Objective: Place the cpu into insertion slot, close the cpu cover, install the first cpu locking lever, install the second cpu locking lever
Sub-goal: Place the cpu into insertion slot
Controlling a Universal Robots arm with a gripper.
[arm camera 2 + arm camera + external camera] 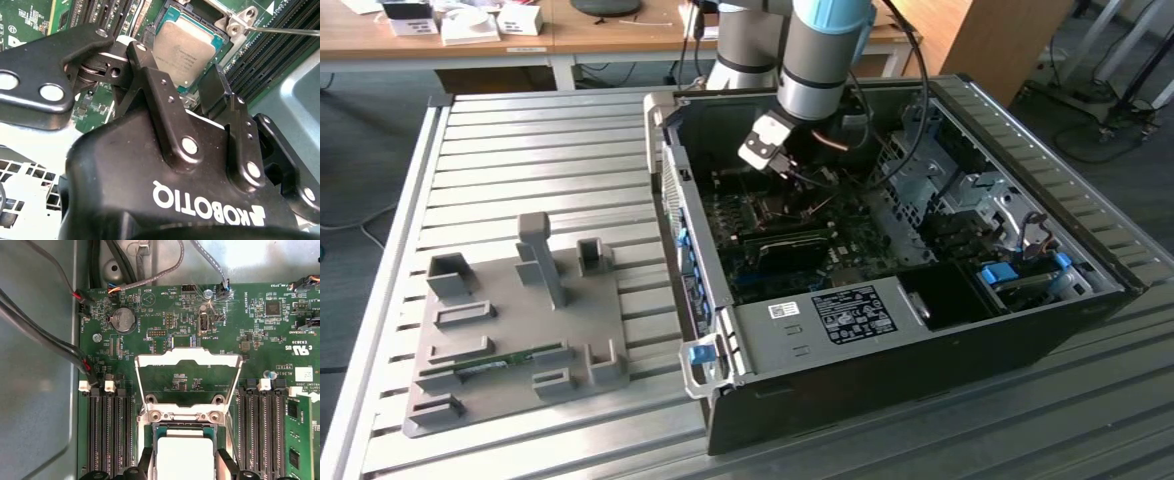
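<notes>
**Claw straddles seated cpu, cover up**

Exterior view: black 2-finger claw (795, 178) sits inside the open black computer case (881, 370).

Second wrist view: small square silver-topped cpu (186, 47) lies flat in the dark-framed insertion slot (170, 12), top up. It is square, so it has no long axis. The claw is open, jaws flanking the cpu.

First wrist view: thin windowed metal cpu cover (187, 359) stands raised.

Likely risk: a jaw nudges the cpu askew, damaging the insertion slot.
</notes>
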